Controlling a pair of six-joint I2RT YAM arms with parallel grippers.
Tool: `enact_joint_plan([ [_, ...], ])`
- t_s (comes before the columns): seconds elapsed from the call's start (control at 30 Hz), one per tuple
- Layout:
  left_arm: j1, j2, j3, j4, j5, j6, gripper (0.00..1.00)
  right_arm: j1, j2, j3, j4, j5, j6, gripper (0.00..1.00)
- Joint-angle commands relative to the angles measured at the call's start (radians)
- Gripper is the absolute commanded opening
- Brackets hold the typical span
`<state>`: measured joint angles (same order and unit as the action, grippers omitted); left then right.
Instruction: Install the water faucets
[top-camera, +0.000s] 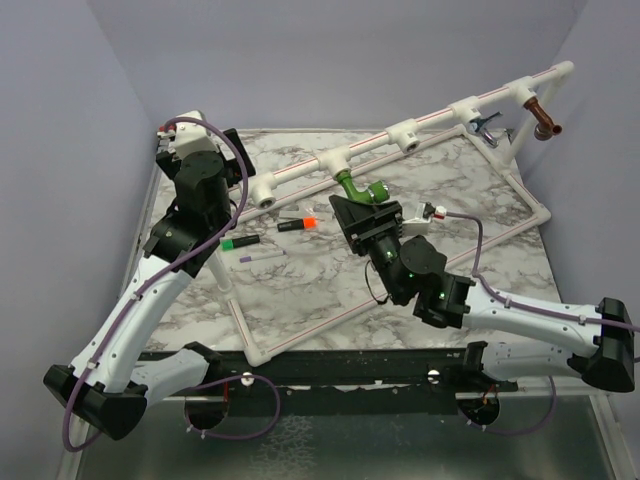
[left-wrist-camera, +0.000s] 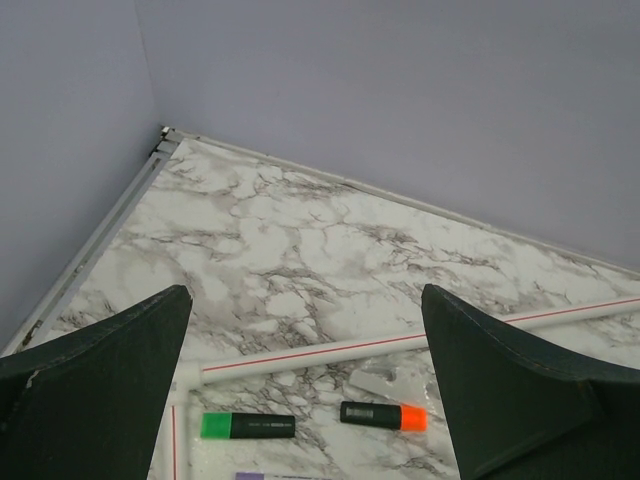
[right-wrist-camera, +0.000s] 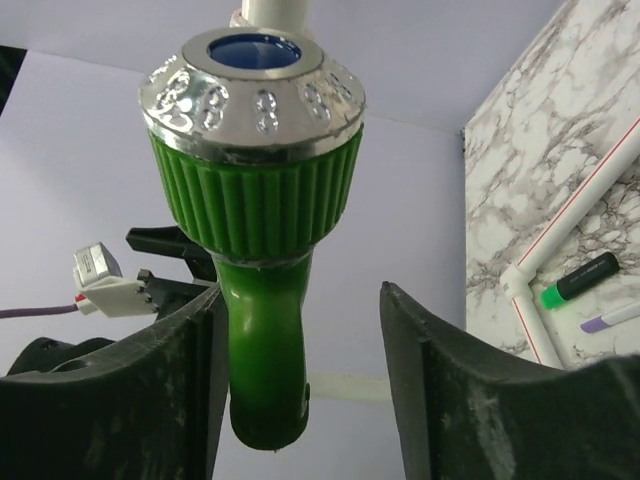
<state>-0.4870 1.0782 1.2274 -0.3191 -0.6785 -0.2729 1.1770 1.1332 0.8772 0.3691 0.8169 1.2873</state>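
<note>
The bright green faucet (top-camera: 353, 186) hangs from a white tee fitting (top-camera: 335, 160) on the raised pipe. My right gripper (top-camera: 366, 207) is open around it. In the right wrist view the green faucet (right-wrist-camera: 255, 190) fills the gap, with its silver cap toward the camera. Its spout rests against the left finger (right-wrist-camera: 150, 390) and stands apart from the right one. The chrome faucet (top-camera: 483, 125) and the copper-brown faucet (top-camera: 546, 120) sit in tees at the far right. My left gripper (top-camera: 234, 170) is open and empty above the table's back left; its view (left-wrist-camera: 305, 290) shows table, markers, white pipe and walls.
A white pipe frame (top-camera: 300, 335) lies on the marble table, with the raised pipe (top-camera: 440, 118) running diagonally. A green-capped marker (left-wrist-camera: 246, 426), an orange-capped marker (left-wrist-camera: 384, 415) and a purple pen (top-camera: 262, 257) lie inside it. Lilac walls close in the back and sides.
</note>
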Motion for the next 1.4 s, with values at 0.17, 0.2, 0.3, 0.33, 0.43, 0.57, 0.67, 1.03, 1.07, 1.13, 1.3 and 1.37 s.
enact_joint_plan([
  [0.17, -0.047, 0.042, -0.100, -0.360, 0.173, 0.021, 0.99, 0.004, -0.074, -0.045, 0.060, -0.063, -0.160, 0.69],
  [0.2, -0.047, 0.043, -0.099, -0.360, 0.172, 0.021, 0.99, 0.004, -0.083, -0.048, 0.059, -0.070, -0.179, 0.69],
  [0.3, -0.047, 0.043, -0.098, -0.361, 0.172, 0.021, 0.99, 0.004, -0.116, -0.061, 0.042, -0.078, -0.219, 0.70],
  [0.33, -0.047, 0.044, -0.097, -0.361, 0.172, 0.021, 0.99, 0.004, -0.130, -0.065, 0.033, -0.080, -0.235, 0.70],
  [0.43, -0.047, 0.044, -0.095, -0.360, 0.171, 0.023, 0.99, 0.004, -0.172, -0.068, -0.017, -0.076, -0.279, 0.70],
  [0.57, -0.047, 0.044, -0.095, -0.360, 0.171, 0.023, 0.99, 0.004, -0.231, -0.064, -0.077, -0.065, -0.386, 0.70],
  [0.67, -0.047, 0.046, -0.094, -0.361, 0.171, 0.023, 0.99, 0.004, -0.263, -0.038, -0.154, -0.056, -0.500, 0.70],
  [1.03, -0.047, 0.054, -0.090, -0.361, 0.168, 0.024, 0.99, 0.004, -0.400, -0.010, -0.199, -0.127, -1.165, 0.63],
  [1.07, -0.047, 0.053, -0.089, -0.360, 0.168, 0.024, 0.99, 0.003, -0.410, -0.002, -0.209, -0.147, -1.224, 0.61],
  [1.13, -0.047, 0.055, -0.089, -0.361, 0.169, 0.026, 0.99, 0.004, -0.426, 0.012, -0.220, -0.189, -1.357, 0.61],
  [1.3, -0.047, 0.055, -0.088, -0.360, 0.166, 0.027, 0.99, 0.004, -0.437, 0.073, -0.308, -0.305, -1.668, 0.68],
  [1.37, -0.047, 0.055, -0.088, -0.360, 0.166, 0.028, 0.99, 0.004, -0.436, 0.096, -0.344, -0.346, -1.793, 0.69],
])
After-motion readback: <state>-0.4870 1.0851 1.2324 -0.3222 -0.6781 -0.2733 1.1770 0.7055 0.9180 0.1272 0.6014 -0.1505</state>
